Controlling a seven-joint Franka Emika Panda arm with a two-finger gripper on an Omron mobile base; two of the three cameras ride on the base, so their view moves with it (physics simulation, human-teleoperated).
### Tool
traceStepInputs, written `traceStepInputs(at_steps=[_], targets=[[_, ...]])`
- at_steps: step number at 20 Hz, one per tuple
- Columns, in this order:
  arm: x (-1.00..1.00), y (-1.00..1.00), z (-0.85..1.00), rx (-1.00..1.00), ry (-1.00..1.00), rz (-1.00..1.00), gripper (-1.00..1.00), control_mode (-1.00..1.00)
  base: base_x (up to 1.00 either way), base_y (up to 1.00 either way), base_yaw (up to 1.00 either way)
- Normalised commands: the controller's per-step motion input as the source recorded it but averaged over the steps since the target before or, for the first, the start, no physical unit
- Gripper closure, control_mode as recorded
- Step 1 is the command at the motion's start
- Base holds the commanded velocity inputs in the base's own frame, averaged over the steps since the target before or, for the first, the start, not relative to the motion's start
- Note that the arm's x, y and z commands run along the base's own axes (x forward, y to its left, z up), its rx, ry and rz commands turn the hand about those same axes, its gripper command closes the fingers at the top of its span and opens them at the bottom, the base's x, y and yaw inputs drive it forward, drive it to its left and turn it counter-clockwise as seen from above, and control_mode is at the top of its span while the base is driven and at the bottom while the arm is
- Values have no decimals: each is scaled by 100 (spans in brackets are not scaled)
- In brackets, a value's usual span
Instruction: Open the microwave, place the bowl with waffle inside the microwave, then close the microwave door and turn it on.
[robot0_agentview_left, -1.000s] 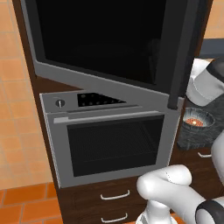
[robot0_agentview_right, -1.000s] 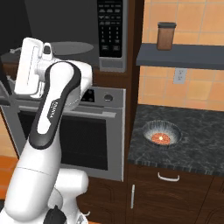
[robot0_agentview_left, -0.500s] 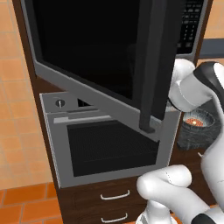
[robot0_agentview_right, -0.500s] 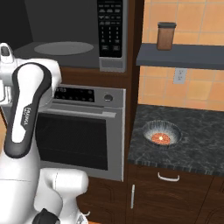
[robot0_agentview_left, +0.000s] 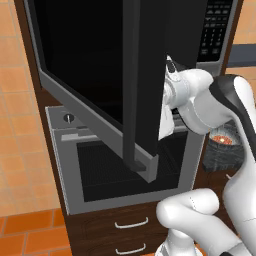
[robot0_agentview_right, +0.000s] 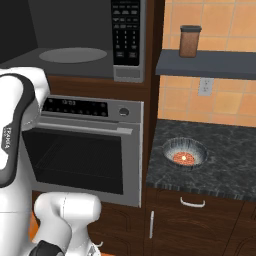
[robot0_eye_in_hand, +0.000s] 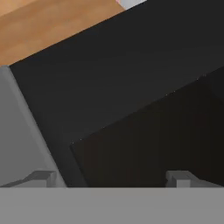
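**Door swung wide, bowl waiting on the counter**

The door (robot0_agentview_left: 100, 75) stands swung out from the microwave (robot0_agentview_right: 80, 40), far enough that my right camera looks straight into the cavity and onto its pale round turntable (robot0_agentview_right: 72, 54). That, I judge, is why I am where I am: my hand sits just behind the door's free edge, on the microwave side of it, where a push would carry the panel outward. My gripper (robot0_eye_in_hand: 109, 177) is spread to its full width and has hold of nothing; between the tips I see only the dark panel close ahead.

The bowl (robot0_agentview_right: 184, 152) rests on the dark counter to the right of the microwave and lower, its reddish waffle showing inside, well apart from my hand. It has to wait there until the opening is free, and by my reckoning that step is about done.

The left camera gives me the door's dark handle strip (robot0_agentview_left: 132, 85) and the silver oven (robot0_agentview_left: 125, 160) below the microwave, but the door hides the cavity. The right camera gives me the cavity, the keypad (robot0_agentview_right: 125, 32) and a brown jar (robot0_agentview_right: 189, 41) on the shelf right of the microwave.
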Motion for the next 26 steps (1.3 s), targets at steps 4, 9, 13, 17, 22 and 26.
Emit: traceStepInputs(at_steps=[4, 9, 13, 17, 22, 26], targets=[[0, -86, -7, -13, 0, -27, -100, -100, 0, 0, 0], [-2, -100, -10, -17, 0, -32, -100, -100, 0, 0, 0], [-4, -100, -20, -21, 0, -30, -100, -100, 0, 0, 0], [0, -100, -25, -19, 0, -30, -100, -100, 0, 0, 0], [4, -100, -29, -16, 0, -22, -100, -100, 0, 0, 0], [16, -100, -34, -15, 0, -23, -100, -100, 0, 0, 0]])
